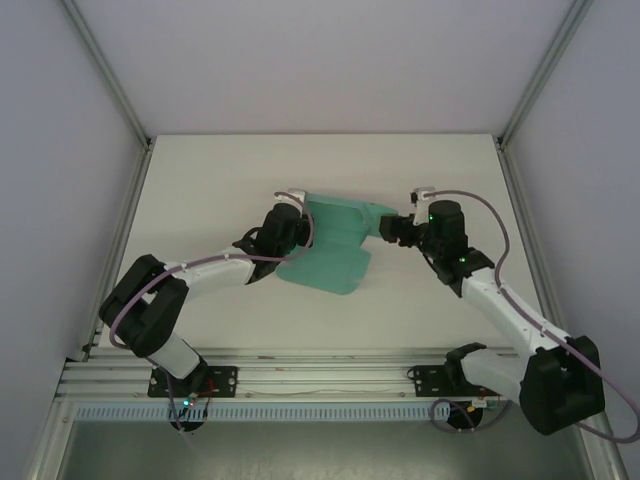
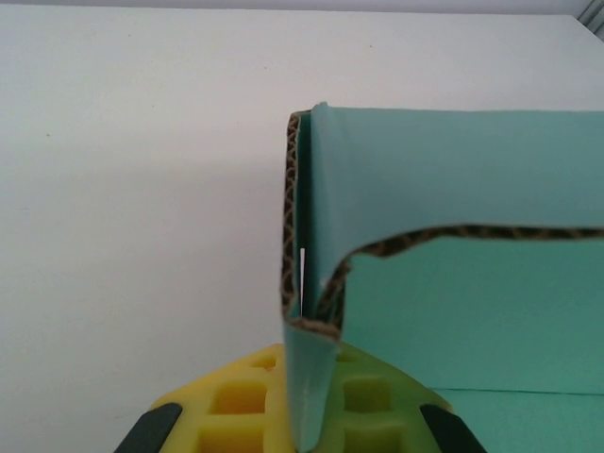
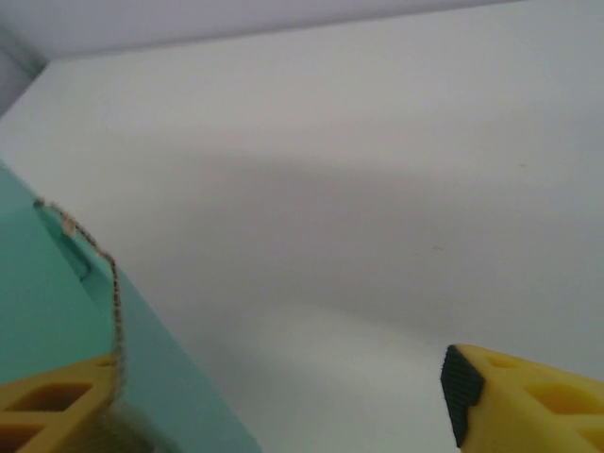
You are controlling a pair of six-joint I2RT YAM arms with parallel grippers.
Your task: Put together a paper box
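Where left gripper (image 2: 307, 408) clamps, paper box (image 2: 472, 170) stands — folded

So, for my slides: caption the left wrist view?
Left gripper shut on an upright flap of the teal paper box, white table behind.

We reach inward with the left arm (image 1: 200, 270), the left gripper (image 2: 302, 415) pinched on the paper box (image 1: 335, 250); the right arm (image 1: 500, 300) bends in opposite. The right gripper (image 1: 385, 230) holds its jaws apart.

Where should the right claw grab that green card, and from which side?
The card's right end flap, from the right. It's thin and looks raised off the table, so jaws can straddle its edge; the left gripper pinches the opposite fold.
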